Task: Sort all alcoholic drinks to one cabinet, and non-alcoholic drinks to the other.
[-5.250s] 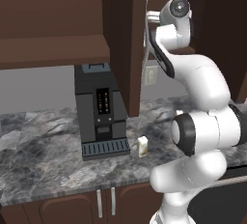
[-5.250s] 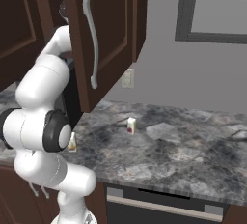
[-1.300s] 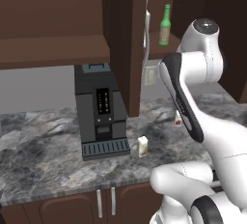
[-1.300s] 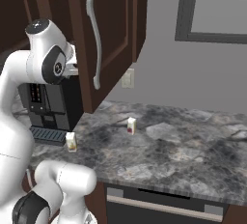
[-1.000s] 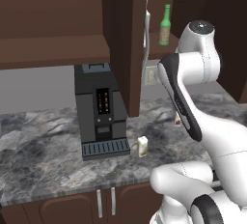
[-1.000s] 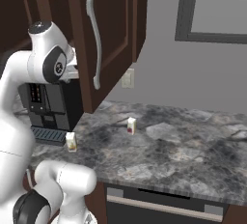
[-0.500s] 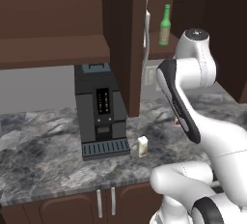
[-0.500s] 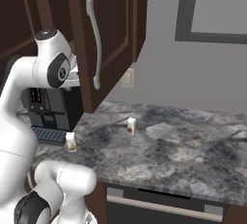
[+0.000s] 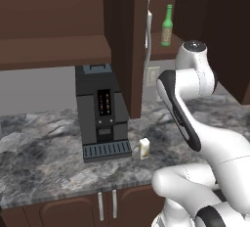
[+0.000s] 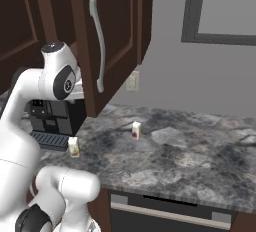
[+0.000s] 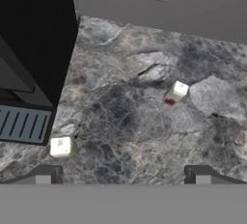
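No lettering, number or brand can be read anywhere. The green bottle [image 9: 167,25] wears a pale label too blurred to tell. The white carton [image 11: 175,93], ahead of the jaws and toward the right one, shows only a red mark; the cream carton [image 11: 61,147], just beyond the left jaw, only a yellowish-green one. The coffee machine [image 9: 101,108] front carries small coloured lights, none legible

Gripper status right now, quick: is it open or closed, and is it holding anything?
Gripper: open, jaws spread wide, holding nothing; it hangs above the counter between the two cartons.
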Robot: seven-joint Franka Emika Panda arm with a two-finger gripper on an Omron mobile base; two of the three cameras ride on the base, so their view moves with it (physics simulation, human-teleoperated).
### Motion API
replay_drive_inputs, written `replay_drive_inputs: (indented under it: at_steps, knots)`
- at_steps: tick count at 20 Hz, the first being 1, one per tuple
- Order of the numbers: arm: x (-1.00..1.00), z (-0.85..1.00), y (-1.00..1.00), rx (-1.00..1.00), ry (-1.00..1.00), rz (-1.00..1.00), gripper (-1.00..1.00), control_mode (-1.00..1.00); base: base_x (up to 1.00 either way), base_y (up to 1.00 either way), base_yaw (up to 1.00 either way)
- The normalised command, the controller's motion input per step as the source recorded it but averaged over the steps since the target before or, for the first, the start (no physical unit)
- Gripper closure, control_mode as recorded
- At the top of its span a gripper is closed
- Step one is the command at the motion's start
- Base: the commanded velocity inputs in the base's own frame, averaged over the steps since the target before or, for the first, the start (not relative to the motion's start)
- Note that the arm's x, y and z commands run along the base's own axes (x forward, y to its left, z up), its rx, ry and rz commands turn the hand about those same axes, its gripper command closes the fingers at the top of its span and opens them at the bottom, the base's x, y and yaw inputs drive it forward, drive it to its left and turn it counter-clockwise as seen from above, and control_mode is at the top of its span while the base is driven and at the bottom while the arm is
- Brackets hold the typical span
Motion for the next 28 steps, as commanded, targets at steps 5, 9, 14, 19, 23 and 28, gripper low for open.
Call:
replay_drive_inputs:
  at_steps: [5,9,14,19,23,28]
  knots:
    - [0.00,-0.38,0.05,0.00,0.07,0.03,-1.00,-1.00,0.00,0.00,0.00]
    - [0.00,-0.29,0.08,0.01,0.09,0.04,-1.00,-1.00,0.00,0.00,0.00]
    - [0.02,-0.24,0.01,0.01,0.12,0.01,-1.00,-1.00,0.00,0.00,0.00]
    - [0.04,-0.22,-0.01,0.01,0.08,0.00,-1.00,-1.00,0.00,0.00,0.00]
    - [0.09,-0.21,-0.04,0.00,0.06,-0.01,-1.00,-1.00,0.00,0.00,0.00]
    - [0.14,-0.22,-0.07,0.00,0.05,-0.04,-1.00,-1.00,0.00,0.00,0.00]
